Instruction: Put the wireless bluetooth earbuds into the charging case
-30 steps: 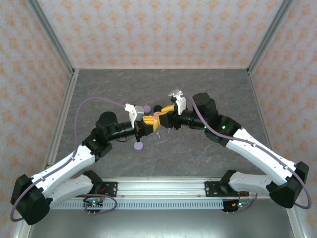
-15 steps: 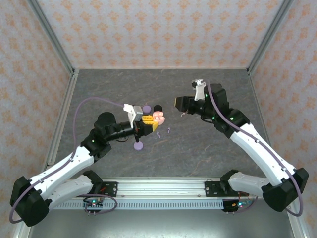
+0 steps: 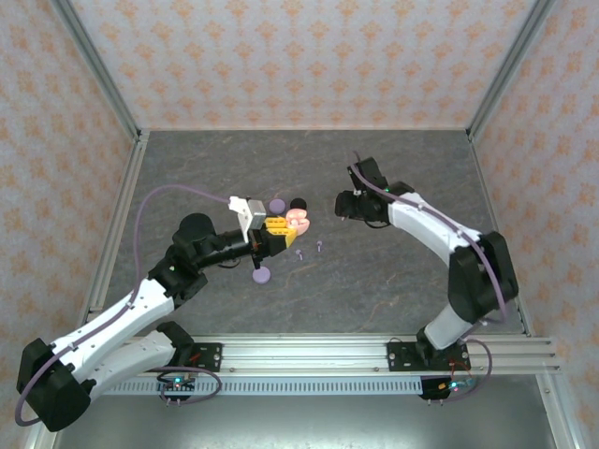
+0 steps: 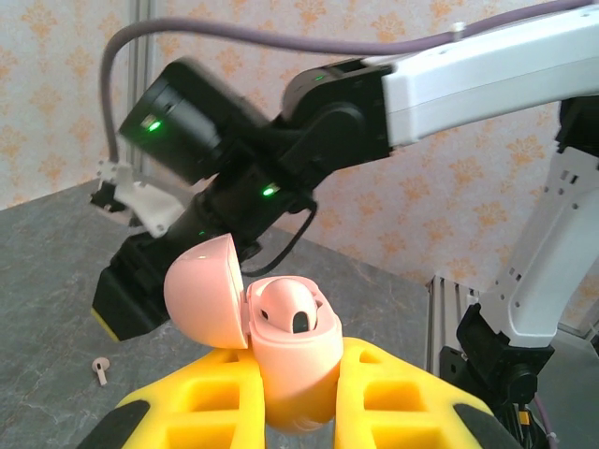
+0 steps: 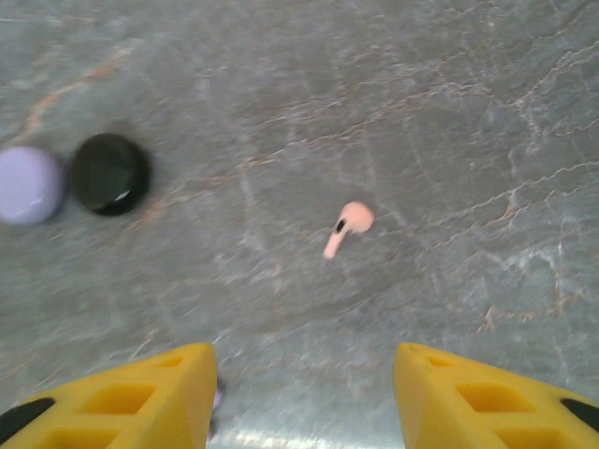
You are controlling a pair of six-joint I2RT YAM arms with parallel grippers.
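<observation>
My left gripper (image 3: 278,230) is shut on an open pink charging case (image 4: 295,360), whose lid (image 4: 204,292) is tipped back. One pink earbud (image 4: 288,309) sits in the case. My right gripper (image 3: 343,204) hovers to the right of the case, well apart from it. It is open (image 5: 304,398) with nothing between its yellow fingers (image 5: 477,393). On the table ahead of it lies a loose pink earbud (image 5: 347,224). Two tiny earbuds (image 3: 299,253) (image 3: 319,246) lie just in front of the case.
A lavender disc (image 3: 277,204) and a black disc (image 3: 298,203) lie behind the held case, seen also as a black disc (image 5: 110,173) and lavender disc (image 5: 28,184). A purple disc (image 3: 261,274) lies nearer the left arm. Patterned walls surround the grey table (image 3: 393,281).
The right gripper has drawn back from the pink case, moving right and toward the rear, and its arm has folded. The left gripper still holds the case in place.
</observation>
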